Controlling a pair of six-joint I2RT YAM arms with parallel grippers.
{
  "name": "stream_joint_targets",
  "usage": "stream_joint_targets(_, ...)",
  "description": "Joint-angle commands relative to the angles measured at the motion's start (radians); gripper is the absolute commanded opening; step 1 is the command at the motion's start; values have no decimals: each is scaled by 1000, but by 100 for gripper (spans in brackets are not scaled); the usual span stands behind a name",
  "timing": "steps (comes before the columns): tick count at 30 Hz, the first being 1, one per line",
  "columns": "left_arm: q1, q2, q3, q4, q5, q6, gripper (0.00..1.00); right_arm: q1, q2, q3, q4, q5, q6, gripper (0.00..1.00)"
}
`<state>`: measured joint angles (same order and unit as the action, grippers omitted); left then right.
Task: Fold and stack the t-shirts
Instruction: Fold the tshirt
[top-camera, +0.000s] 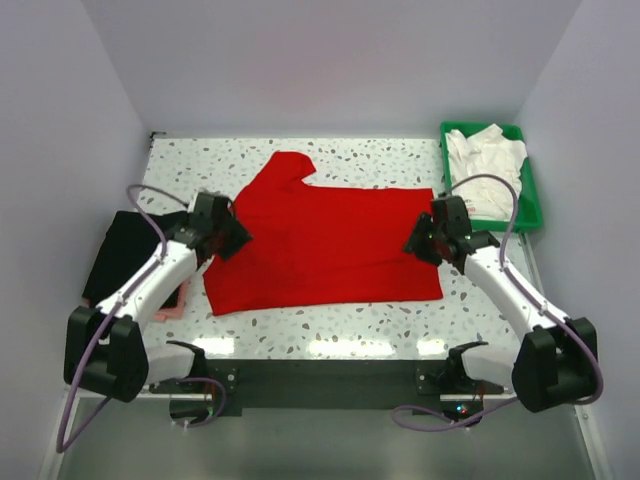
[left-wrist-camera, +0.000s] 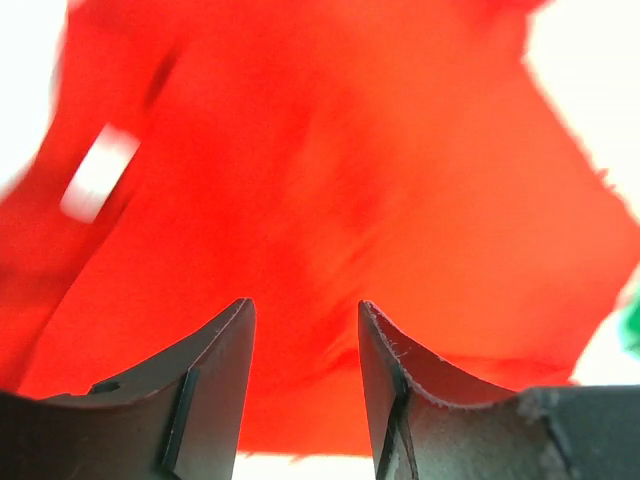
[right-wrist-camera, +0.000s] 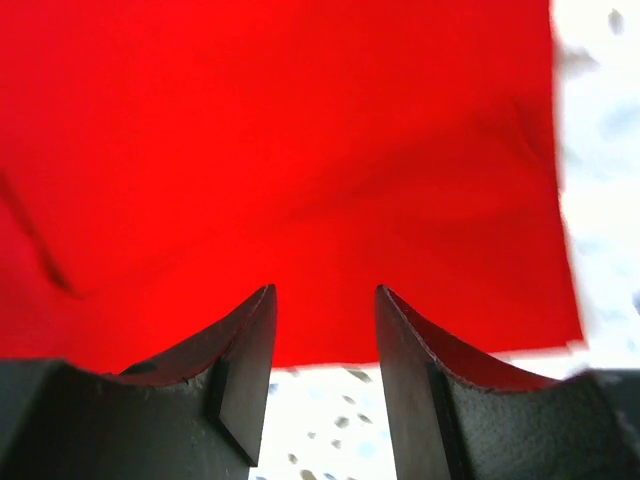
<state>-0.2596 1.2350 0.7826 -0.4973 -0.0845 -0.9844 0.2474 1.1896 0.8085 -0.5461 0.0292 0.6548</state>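
Observation:
A bright red t-shirt (top-camera: 325, 240) lies spread on the speckled table (top-camera: 340, 325), one sleeve pointing to the back. My left gripper (top-camera: 232, 240) is open and empty at the shirt's left edge; its wrist view shows the red cloth (left-wrist-camera: 330, 180) with a white neck label (left-wrist-camera: 98, 172) beyond the open fingers. My right gripper (top-camera: 418, 245) is open and empty at the shirt's right edge; its wrist view shows the red hem (right-wrist-camera: 300, 170) just past the fingertips. A black t-shirt (top-camera: 125, 250) lies at the far left. White t-shirts (top-camera: 485, 165) lie in the tray.
A green plastic tray (top-camera: 530, 205) stands at the back right corner. A pink thing (top-camera: 172, 305) pokes out under the left arm beside the black shirt. White walls close in the table on the left, back and right.

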Motion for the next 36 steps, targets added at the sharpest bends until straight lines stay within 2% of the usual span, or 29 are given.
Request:
stream_joint_targets(1, 45, 137, 232, 115, -46, 104, 51, 1, 123, 136, 162, -112, -73, 48)
stream_joint_targets(2, 52, 180, 333, 126, -49, 143, 51, 0, 155, 167, 176, -118, -79, 48)
stream_joint_targets(6, 111, 459, 576, 192, -9, 282, 53, 1, 318, 305, 254, -166, -138, 49)
stream_joint_targets(8, 126, 546, 700, 226, 23, 366, 54, 0, 407, 382, 262, -187, -175, 49)
stream_joint_targets(13, 154, 794, 921, 315, 144, 551, 59, 0, 554, 558, 273, -183, -253, 49)
stream_joint_targets(19, 157, 992, 1075, 370, 268, 703, 63, 0, 700, 727, 267, -179, -299, 49)
stream_joint_targets(23, 158, 1110, 1185, 356, 296, 745, 63, 0, 754, 793, 267, -193, -305, 49)
stream_joint_targets(28, 164, 1219, 1273, 414, 380, 730, 68, -2, 795, 814, 291, -222, -308, 49)
stream_joint_targets(36, 161, 1321, 1333, 463, 416, 716, 71, 0, 792, 765, 336, -222, -308, 49)
